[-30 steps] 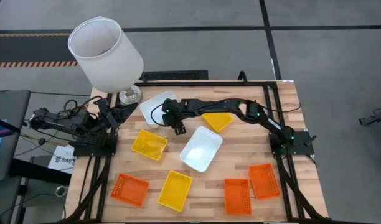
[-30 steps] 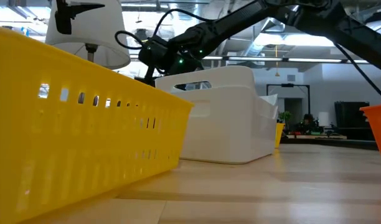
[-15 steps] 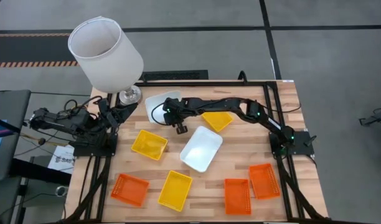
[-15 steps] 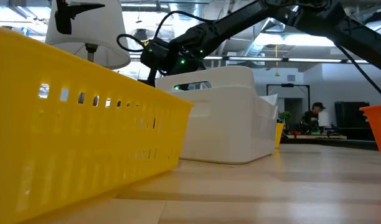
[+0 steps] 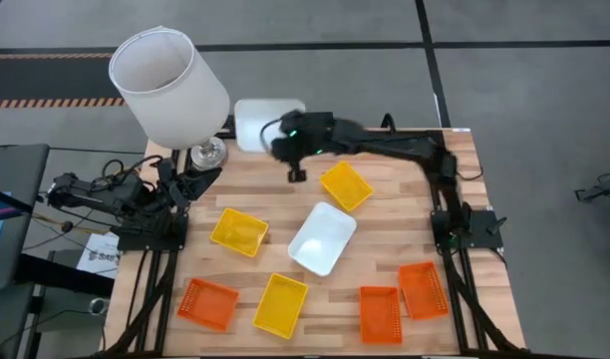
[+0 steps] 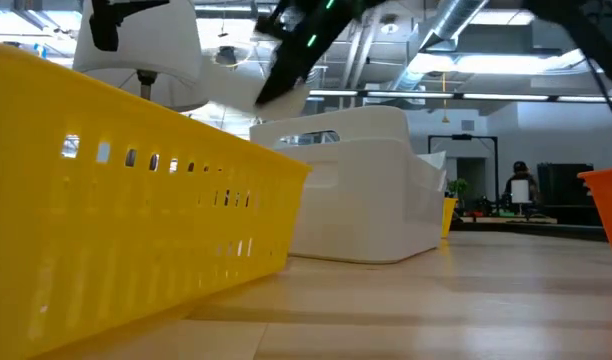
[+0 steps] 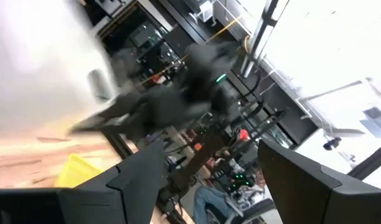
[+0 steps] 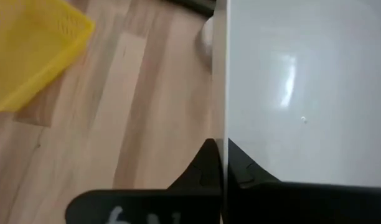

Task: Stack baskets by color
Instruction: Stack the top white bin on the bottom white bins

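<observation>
My right gripper (image 8: pixel 226 158) is shut on a white basket (image 5: pixel 265 124) and holds it in the air over the table's far edge, beside the lamp. On the table lie another white basket (image 5: pixel 322 237), three yellow baskets (image 5: pixel 346 185) (image 5: pixel 238 231) (image 5: pixel 281 304) and three orange baskets (image 5: pixel 207 303) (image 5: pixel 380 314) (image 5: pixel 423 289), each flat on its bottom. My left gripper (image 7: pixel 209 186) waits open at the table's left edge, near the lamp foot. My right gripper pinches the white basket's thin side wall (image 8: pixel 226 106) between its two fingers, one finger on each face of the wall. The fingers slant downward at it from the table's right side. The basket is lifted clear of the table.
A lamp with a large white shade (image 5: pixel 170 85) and a metal foot (image 5: pixel 207 153) stands at the far left corner, close to the lifted basket. Bare wood lies between the yellow basket at the far middle and the lamp foot.
My right gripper has taken hold of the white basket that lay at the far left and has risen quickly with it, going toward the table's far edge. The basket has come up clear of the table. The other baskets have kept their places.
</observation>
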